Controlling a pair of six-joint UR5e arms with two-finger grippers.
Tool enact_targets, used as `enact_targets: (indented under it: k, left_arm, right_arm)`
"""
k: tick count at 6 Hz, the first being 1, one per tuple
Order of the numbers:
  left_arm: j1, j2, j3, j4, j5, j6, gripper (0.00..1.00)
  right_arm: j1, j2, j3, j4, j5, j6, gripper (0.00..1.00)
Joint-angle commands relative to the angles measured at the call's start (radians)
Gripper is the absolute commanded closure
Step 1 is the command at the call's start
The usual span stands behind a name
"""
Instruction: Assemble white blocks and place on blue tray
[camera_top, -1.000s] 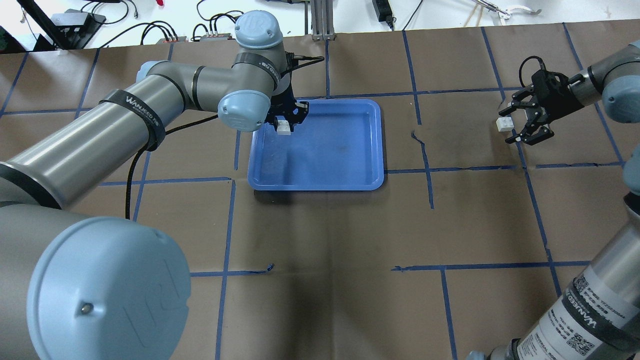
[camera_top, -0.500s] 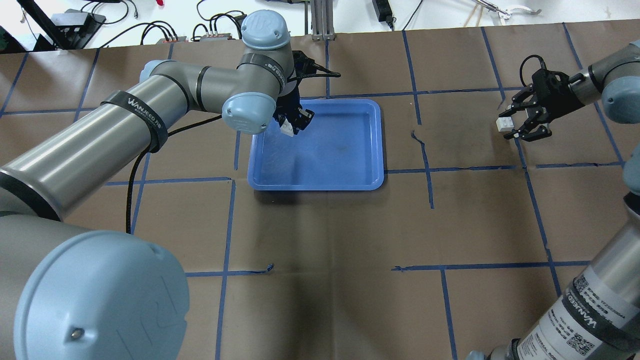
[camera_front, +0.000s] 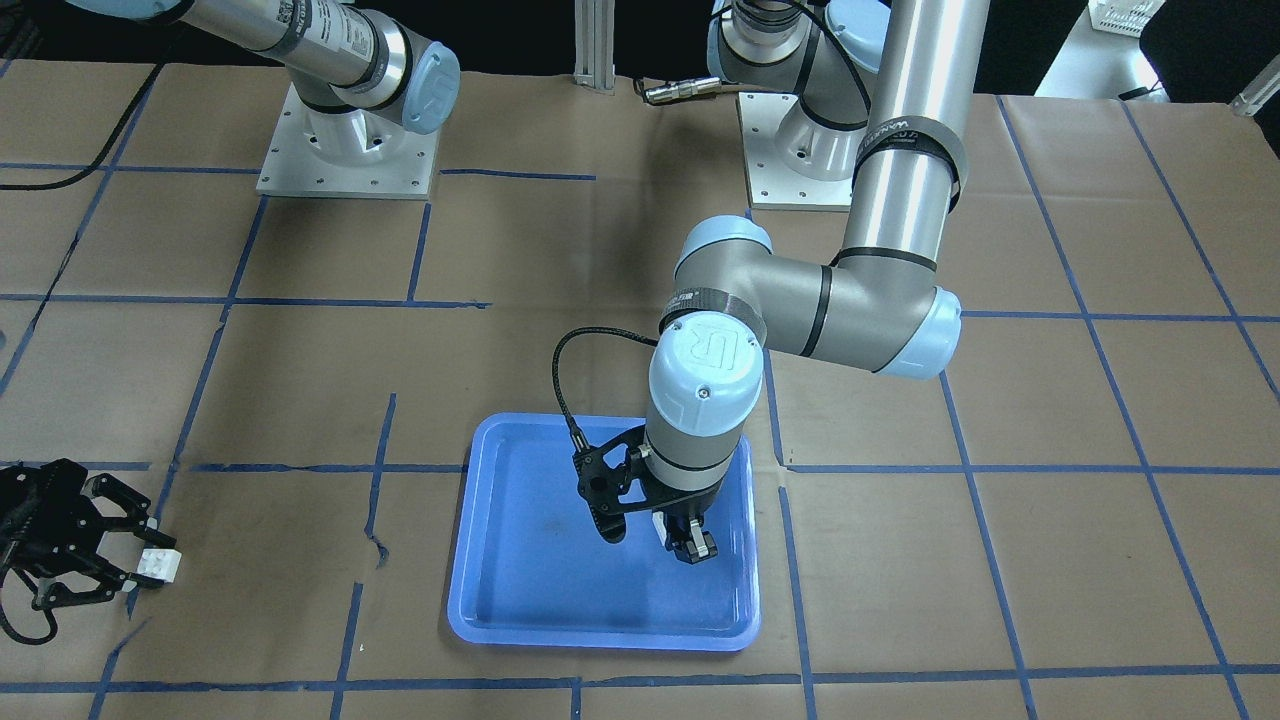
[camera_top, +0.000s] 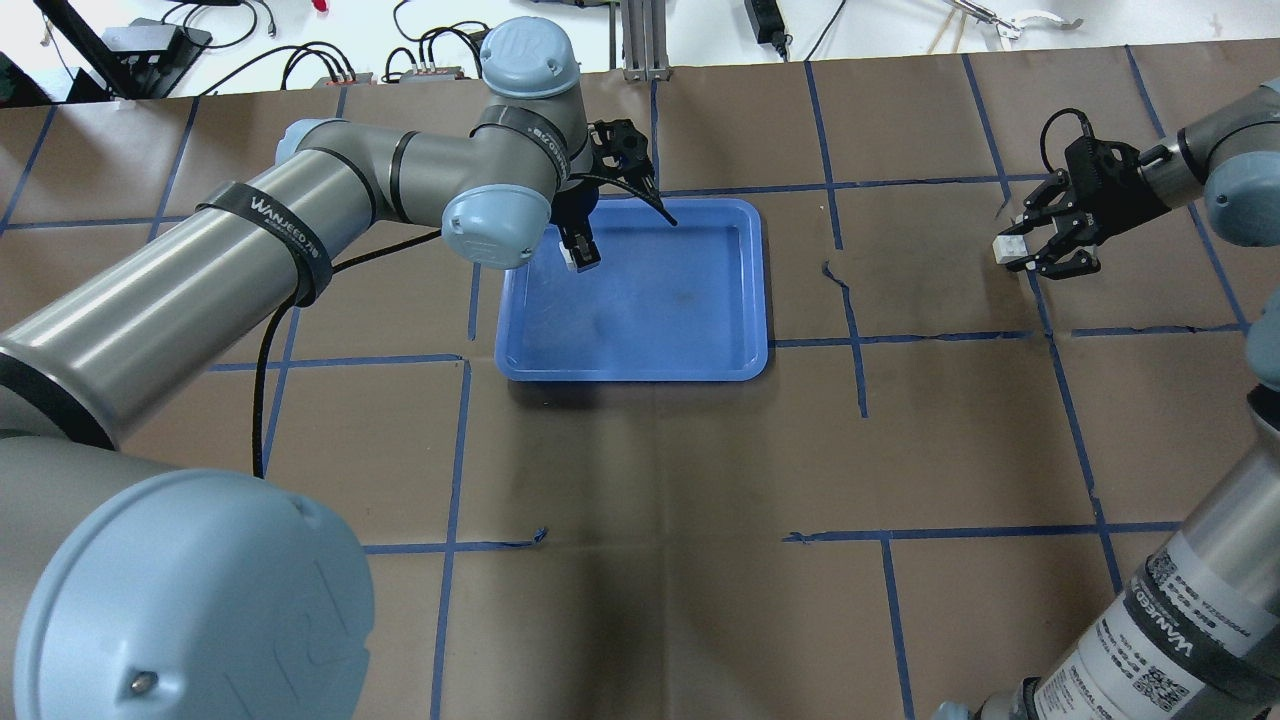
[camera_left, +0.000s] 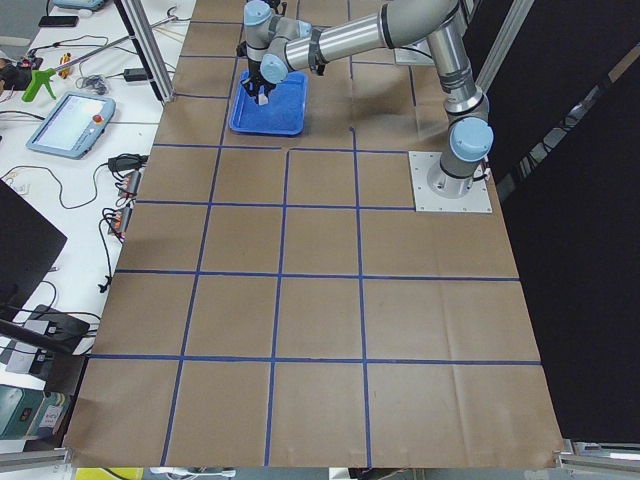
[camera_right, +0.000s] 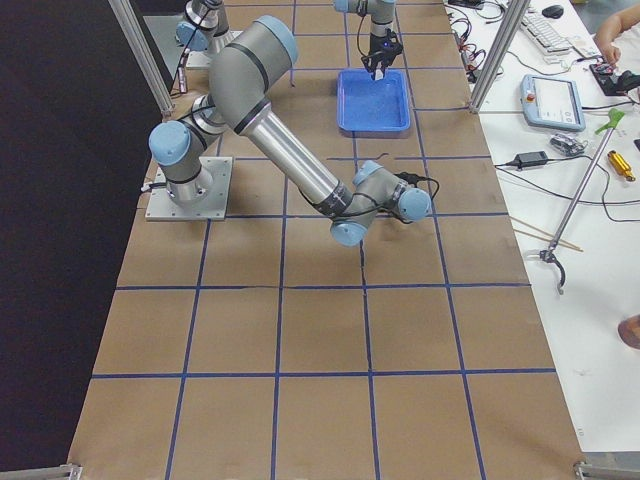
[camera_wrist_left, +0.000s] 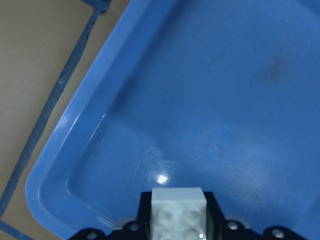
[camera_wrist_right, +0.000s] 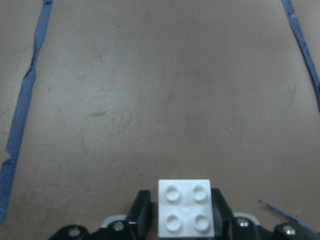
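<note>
The blue tray (camera_top: 660, 300) lies on the brown paper at the table's middle, and also shows in the front view (camera_front: 540, 580). My left gripper (camera_top: 580, 252) hangs over the tray's far-left corner, shut on a white block (camera_wrist_left: 179, 212) and pointing down; in the front view the left gripper (camera_front: 690, 542) is well above the tray floor. My right gripper (camera_top: 1032, 255) is far to the right, over bare paper, closing on the second white block (camera_top: 1010, 246). That block sits between the pads in the right wrist view (camera_wrist_right: 185, 207) and shows in the front view (camera_front: 158, 565).
Blue tape lines cross the brown paper (camera_top: 650, 480) over the table. Cables and tools lie beyond the table's far edge (camera_top: 330, 60). The two arm bases (camera_front: 345, 150) stand on the robot's side. A teach pendant (camera_left: 70, 125) lies off the table.
My left wrist has turned, swinging its cable over the tray's far rim, with the block still held. My right gripper's fingers have drawn closer around its block, staying in about the same place.
</note>
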Motion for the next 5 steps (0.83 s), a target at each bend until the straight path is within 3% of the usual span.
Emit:
enact_targets:
  k: [1, 4, 5]
  left_arm:
    - [-0.011, -0.022, -0.047, 0.07, -0.003, 0.092, 0.89]
    - [-0.06, -0.061, -0.055, 0.178, 0.0, 0.085, 0.84]
    - [-0.065, -0.058, -0.071, 0.178, 0.0, 0.075, 0.7]
  right_arm:
    - [0.0, -0.004, -0.002, -0.02, -0.01, 0.002, 0.75]
    - [0.005, -0.033, -0.039, 0.004, -0.02, 0.077, 0.78]
    - [0.026, -0.062, -0.037, 0.027, -0.02, 0.078, 0.76]
